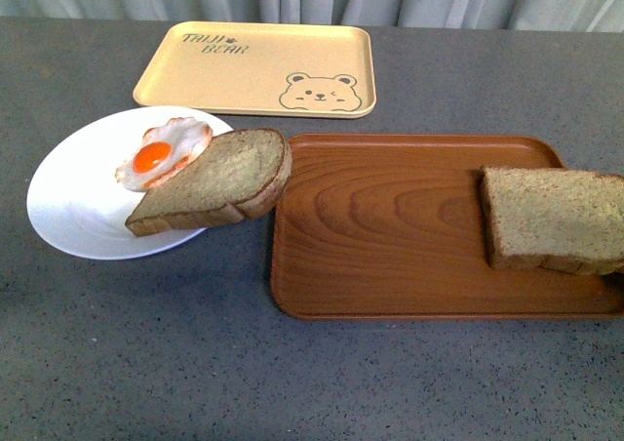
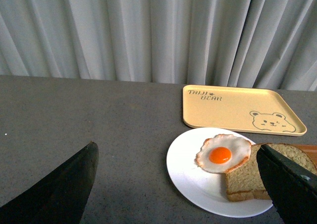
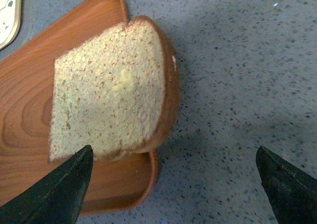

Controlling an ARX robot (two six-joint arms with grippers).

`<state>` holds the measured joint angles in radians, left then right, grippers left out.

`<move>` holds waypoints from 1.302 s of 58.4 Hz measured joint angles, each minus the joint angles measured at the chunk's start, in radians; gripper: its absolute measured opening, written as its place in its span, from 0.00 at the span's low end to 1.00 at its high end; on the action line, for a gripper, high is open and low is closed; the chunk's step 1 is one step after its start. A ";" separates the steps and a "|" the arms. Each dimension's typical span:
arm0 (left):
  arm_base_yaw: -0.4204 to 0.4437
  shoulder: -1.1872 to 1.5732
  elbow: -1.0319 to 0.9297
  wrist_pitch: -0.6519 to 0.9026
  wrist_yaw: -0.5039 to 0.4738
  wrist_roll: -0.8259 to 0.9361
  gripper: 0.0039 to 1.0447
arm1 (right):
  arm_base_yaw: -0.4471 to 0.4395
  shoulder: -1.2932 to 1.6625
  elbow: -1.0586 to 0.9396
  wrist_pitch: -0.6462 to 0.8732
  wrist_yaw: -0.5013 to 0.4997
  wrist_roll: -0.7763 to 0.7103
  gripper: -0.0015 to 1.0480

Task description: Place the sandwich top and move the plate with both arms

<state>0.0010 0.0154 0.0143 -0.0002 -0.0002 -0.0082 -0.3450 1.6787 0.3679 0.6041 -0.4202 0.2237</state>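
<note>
Two hands are on record, each seen through its own wrist camera.

1. The left hand (image 2: pixel 177 145) has its black fingers (image 2: pixel 64 192) spread wide with nothing between them. It hangs above the grey bench (image 2: pixel 99 115). The plate (image 2: pixel 188 174) lies ahead of it, partly hidden behind one finger.

2. The right hand (image 3: pixel 173 148) is likewise fully spread and grips nothing. It hangs over the near end of the sandwich top (image 3: pixel 109 90). Whether a finger touches the slice cannot be told.

3. The sandwich top lies flat at the right end of the brown tray (image 1: pixel 390 236). Its crust edge projects past the tray's rim and over the bench. It is well apart from the plate.

4. The plate is white and round. It sits on the bench to the left of the brown tray and in front of the yellow bear tray (image 1: pixel 258 65).

5. The plate carries a fried egg (image 1: pixel 161 153) and a domed slice (image 1: pixel 219 178). The domed slice lies tilted across the plate's right rim, and its rounded end reaches the left edge of the brown tray. The egg touches this slice.

6. A pale curtain (image 2: pixel 148 30) hangs behind the bench.
</note>
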 joint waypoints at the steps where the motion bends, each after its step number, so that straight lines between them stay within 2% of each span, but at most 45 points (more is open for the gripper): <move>1: 0.000 0.000 0.000 0.000 0.000 0.000 0.92 | 0.005 0.014 0.006 0.007 0.000 0.003 0.91; 34: 0.000 0.000 0.000 0.000 0.000 0.000 0.92 | 0.077 0.206 0.117 0.075 -0.006 0.077 0.90; 67: 0.000 0.000 0.000 0.000 0.000 0.000 0.92 | 0.087 0.180 0.101 0.064 -0.002 0.090 0.06; 69: 0.000 0.000 0.000 0.000 0.000 0.000 0.92 | 0.087 0.169 0.097 0.060 0.003 0.085 0.03; 76: 0.000 0.000 0.000 0.000 0.000 0.000 0.92 | 0.085 0.121 0.085 0.045 0.008 0.072 0.03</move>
<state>0.0010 0.0154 0.0143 -0.0002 -0.0002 -0.0082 -0.2604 1.7996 0.4526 0.6491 -0.4126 0.2958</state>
